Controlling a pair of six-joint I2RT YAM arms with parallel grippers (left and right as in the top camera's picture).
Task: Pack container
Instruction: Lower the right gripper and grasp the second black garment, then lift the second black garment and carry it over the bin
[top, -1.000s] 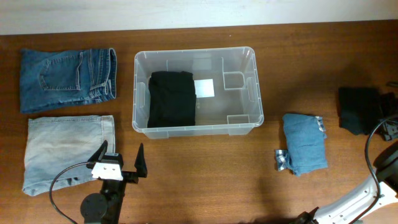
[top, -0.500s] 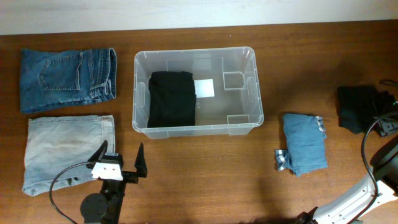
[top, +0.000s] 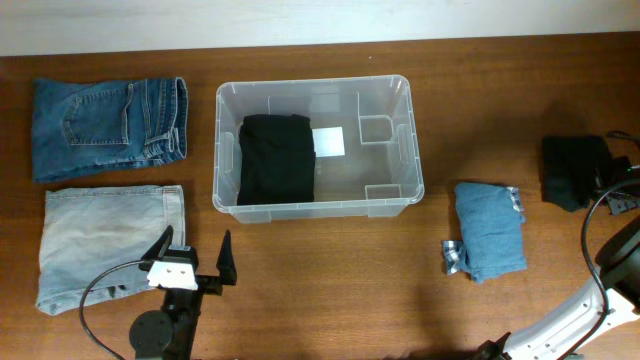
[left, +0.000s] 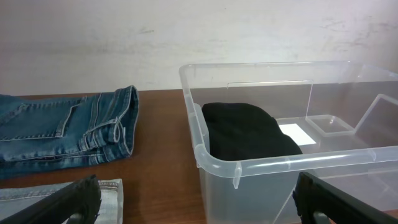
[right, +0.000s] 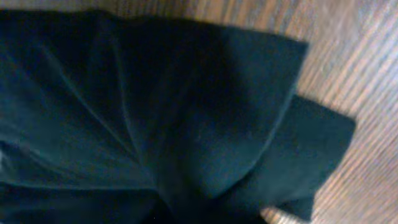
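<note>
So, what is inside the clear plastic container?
A folded black garment lies at the left side of the container, with a white label on the base beside it. Whatever is under the garment is covered.

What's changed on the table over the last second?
The right gripper moved in on the black garment at the far right, and the cloth bunched slightly; whether it is gripped I cannot tell. The left gripper, open, the container and the dark blue jeans stayed put.

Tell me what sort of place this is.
Probably a robot test bench staged for packing clothes: a wooden table against a plain white wall, folded jeans laid out beside a clear container, and a cabled robot arm at the table's edge.
</note>
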